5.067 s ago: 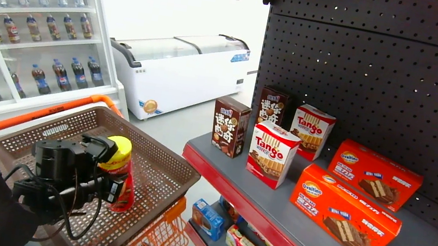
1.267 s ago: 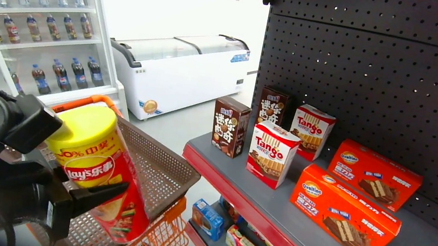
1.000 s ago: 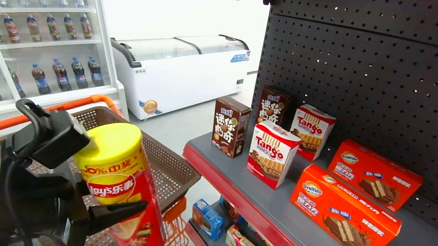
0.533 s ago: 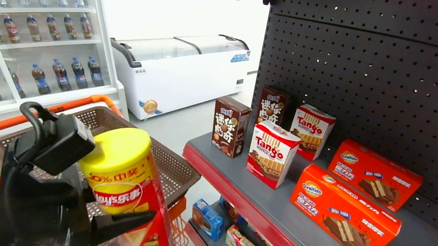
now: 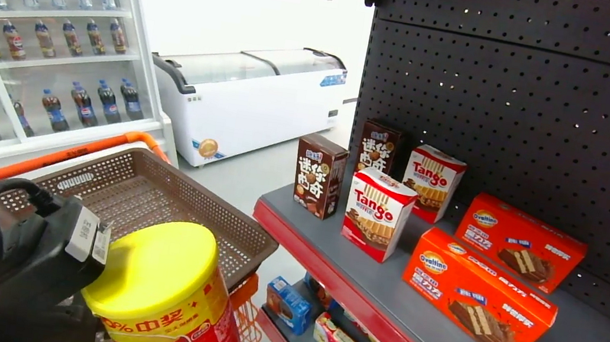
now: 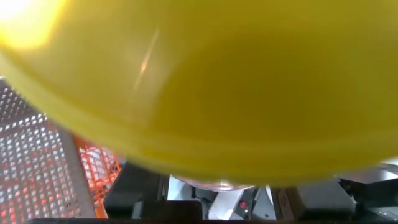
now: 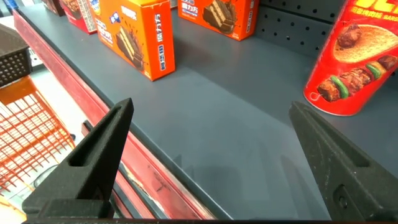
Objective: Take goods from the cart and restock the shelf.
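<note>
The right gripper (image 7: 211,168) has its two dark fingers (image 7: 99,162) spread wide with nothing between them, hovering over a bare grey stretch of the shelf (image 7: 236,124). Near it on that board a red can (image 7: 354,56) stands upright, and two orange boxes (image 7: 134,34) stand farther along, one behind the other.

The left gripper (image 5: 30,257), at the lower left of the head view, is clamped on the chips can (image 5: 165,318). The can hangs in the air tight against the gripper, slightly tilted, with its yellow lid (image 5: 157,266) uppermost. The fingers themselves are hidden behind the can and below the frame edge.

Behind the can, left of centre, sits the cart (image 5: 158,198), a brown perforated basket with an orange handle (image 5: 44,158). On the shelf in the right half of the frame, two brown boxes (image 5: 319,176) stand nearest its left end. Two red-and-white wafer boxes (image 5: 377,214) stand just beside them, each pair one behind the other, in front of a black pegboard (image 5: 529,107). In the upper left are a drinks cooler (image 5: 31,37) and a white chest freezer (image 5: 249,97)
</note>
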Available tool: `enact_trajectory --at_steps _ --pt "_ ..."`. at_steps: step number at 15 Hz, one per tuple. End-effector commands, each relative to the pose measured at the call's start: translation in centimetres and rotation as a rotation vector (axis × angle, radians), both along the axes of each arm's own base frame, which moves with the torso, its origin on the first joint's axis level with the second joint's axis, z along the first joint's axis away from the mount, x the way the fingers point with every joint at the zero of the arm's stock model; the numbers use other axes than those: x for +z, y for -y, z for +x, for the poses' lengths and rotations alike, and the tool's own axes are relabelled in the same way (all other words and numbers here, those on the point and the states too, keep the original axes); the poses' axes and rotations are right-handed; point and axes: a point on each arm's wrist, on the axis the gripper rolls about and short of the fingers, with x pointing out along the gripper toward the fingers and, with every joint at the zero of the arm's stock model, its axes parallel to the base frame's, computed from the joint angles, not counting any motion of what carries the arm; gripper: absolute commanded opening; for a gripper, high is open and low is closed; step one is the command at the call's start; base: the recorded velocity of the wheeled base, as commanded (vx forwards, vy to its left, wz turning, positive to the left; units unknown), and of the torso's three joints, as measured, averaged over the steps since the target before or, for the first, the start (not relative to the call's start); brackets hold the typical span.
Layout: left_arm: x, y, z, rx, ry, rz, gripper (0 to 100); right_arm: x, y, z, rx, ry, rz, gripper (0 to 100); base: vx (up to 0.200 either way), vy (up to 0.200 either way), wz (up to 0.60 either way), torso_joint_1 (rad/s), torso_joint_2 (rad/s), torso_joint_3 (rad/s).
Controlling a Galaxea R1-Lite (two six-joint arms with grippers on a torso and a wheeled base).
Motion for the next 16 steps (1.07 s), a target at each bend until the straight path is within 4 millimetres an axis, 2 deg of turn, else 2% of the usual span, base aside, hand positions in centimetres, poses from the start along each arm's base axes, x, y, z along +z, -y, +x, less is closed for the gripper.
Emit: enact_trajectory --at_steps 1,15,16 --pt "0.0 -0.1 -0.1 -0.002 0.003 -0.003 0 0.0 0.0 0.0 0.000 -0.001 0.000 100 0.000 0.000 -0.60 -0.002 0.01 0.002" --pt "-0.8 -0.2 -0.2 -0.014 -0.023 0.013 0 0.0 0.0 0.0 0.000 -0.001 0.000 100 0.000 0.000 -0.60 0.002 0.00 0.003" --pt "-1.1 -0.3 -0.3 -0.013 -0.030 0.019 0 0.0 0.0 0.0 0.000 -0.001 0.000 100 0.000 0.000 0.00 0.000 0.00 0.000"
